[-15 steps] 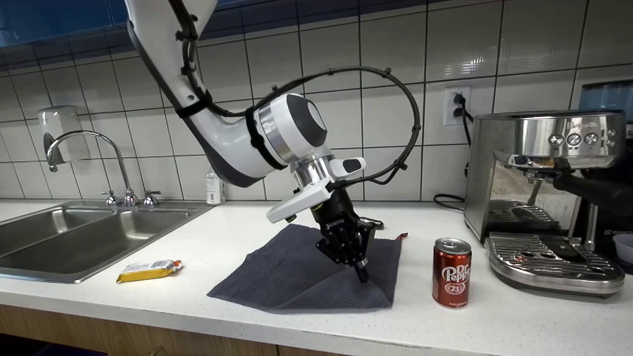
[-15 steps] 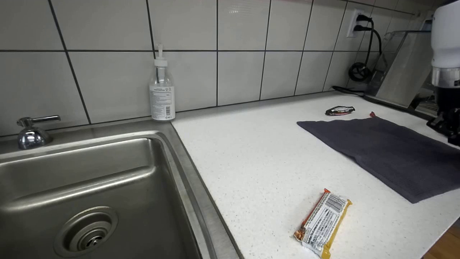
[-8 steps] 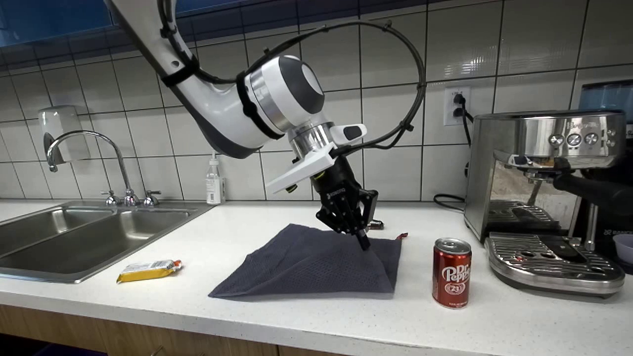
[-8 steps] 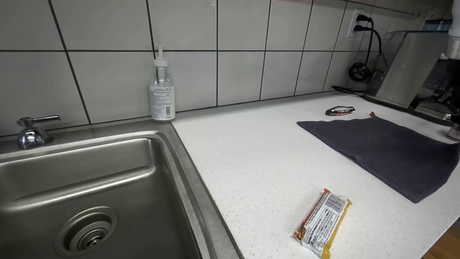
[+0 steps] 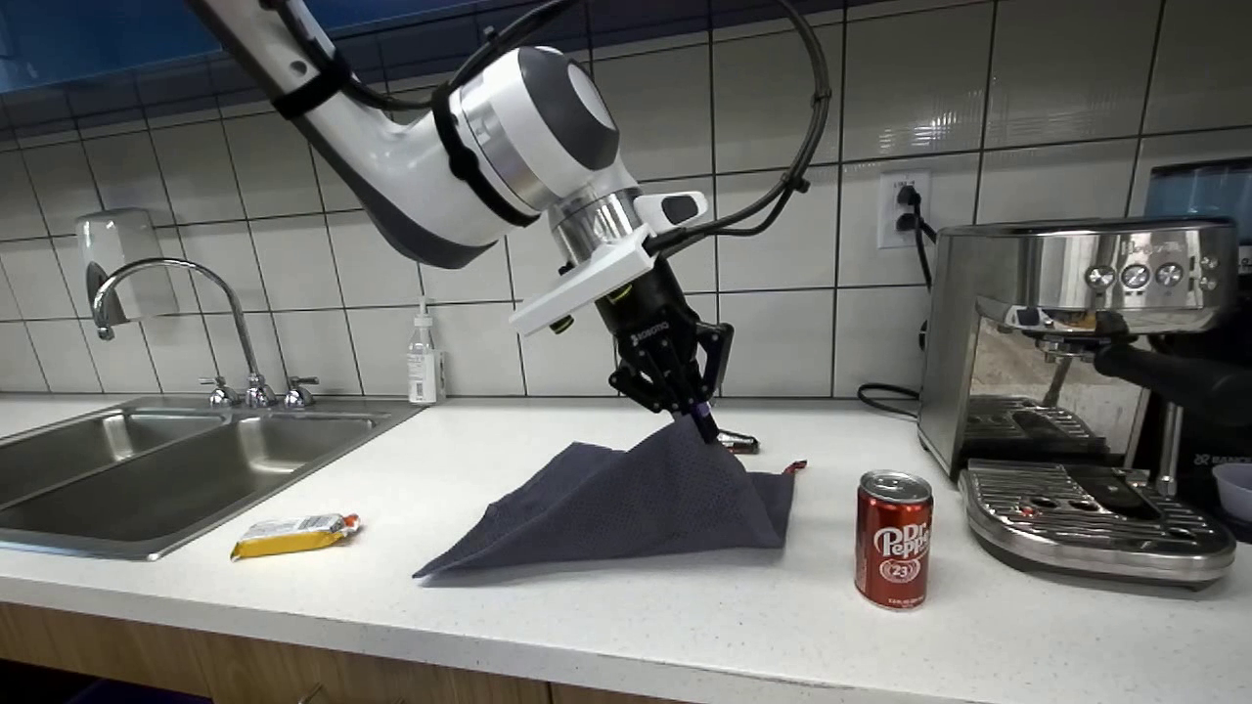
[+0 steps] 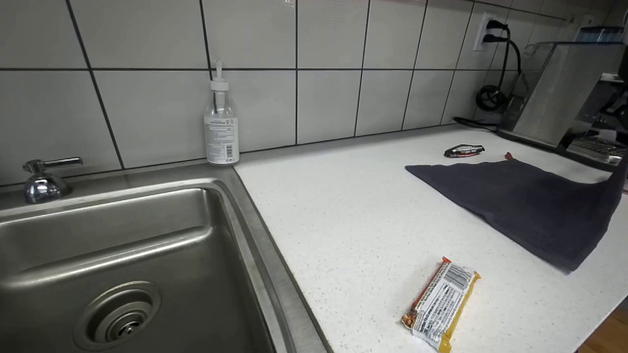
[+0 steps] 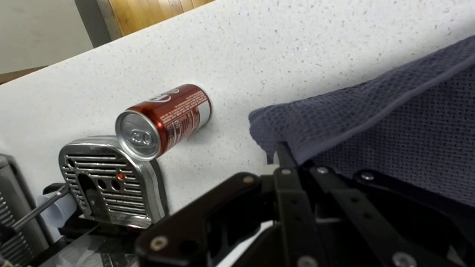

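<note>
A dark grey-blue cloth (image 5: 626,504) lies partly on the white counter, with one part lifted into a peak. It also shows in an exterior view (image 6: 535,206) and in the wrist view (image 7: 356,107). My gripper (image 5: 702,425) is shut on the cloth and holds that part above the counter. In the wrist view the fingers (image 7: 293,157) are close together with the cloth between them; one fingertip is hidden by cloth. A red Dr Pepper can (image 5: 894,540) stands upright to the right of the cloth and shows in the wrist view (image 7: 163,120).
A yellow-and-white wrapped bar (image 5: 293,536) lies on the counter near the sink (image 6: 230,196). A small dark wrapped item (image 6: 464,150) lies behind the cloth. A steel espresso machine (image 5: 1086,391) stands at the right. A pump bottle (image 6: 222,132) stands by the wall.
My gripper has risen, pulling the held part of the cloth up with it. The cloth's front edge has moved backward. The can and bar have not moved.
</note>
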Action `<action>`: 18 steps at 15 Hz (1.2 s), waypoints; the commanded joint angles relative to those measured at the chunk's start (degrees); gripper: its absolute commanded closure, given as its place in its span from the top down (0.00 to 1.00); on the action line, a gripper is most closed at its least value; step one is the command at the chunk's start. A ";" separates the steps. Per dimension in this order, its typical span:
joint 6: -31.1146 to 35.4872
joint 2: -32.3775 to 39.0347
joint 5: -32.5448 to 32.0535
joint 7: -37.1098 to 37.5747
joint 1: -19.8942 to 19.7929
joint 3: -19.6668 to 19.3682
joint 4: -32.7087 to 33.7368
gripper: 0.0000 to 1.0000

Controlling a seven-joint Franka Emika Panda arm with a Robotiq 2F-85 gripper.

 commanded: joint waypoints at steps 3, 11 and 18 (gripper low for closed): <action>0.49 -6.06 0.31 -4.61 -0.39 3.06 -4.46 0.01; -0.10 -7.01 2.53 -6.18 0.63 6.19 -4.55 0.01; -0.79 -5.61 7.21 -8.14 1.86 8.28 -2.79 0.01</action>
